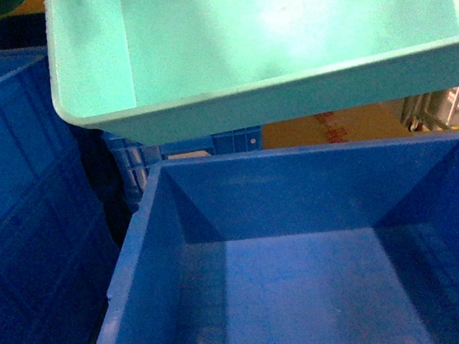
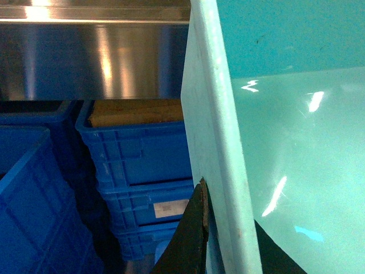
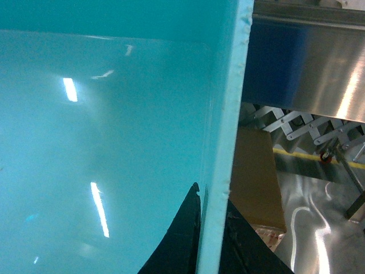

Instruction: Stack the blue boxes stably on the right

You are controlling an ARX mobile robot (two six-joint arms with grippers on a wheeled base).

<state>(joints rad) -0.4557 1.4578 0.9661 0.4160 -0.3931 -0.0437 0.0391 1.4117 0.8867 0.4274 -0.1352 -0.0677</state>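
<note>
In the head view, 1 light turquoise tub (image 1: 265, 43) fills the top of the picture, above an open dark blue crate (image 1: 308, 279) that stands below it, and the tub's near wall is over the far wall of this crate. It seems to hang clear of the crate, but contact at its hidden side cannot be excluded. A taller dark blue ribbed crate (image 1: 28, 228) stands at the left. No gripper shows in this view.

In the left wrist view, the left gripper (image 2: 219, 240) holds the tub's rim (image 2: 219, 142): 1 dark finger (image 2: 188, 240) is outside the wall and another is inside, so the jaws are clamped on this wall. Behind, stacked dark blue crates (image 2: 142, 171) stand under a stainless steel surface (image 2: 91, 57).

In the right wrist view, the right gripper (image 3: 211, 240) bites the opposite rim of the tub in the same way, with dark fingers (image 3: 177, 240) on both sides of the wall. A brown cardboard box (image 3: 256, 177) and a folding roller conveyor (image 3: 308, 125) are beyond.
</note>
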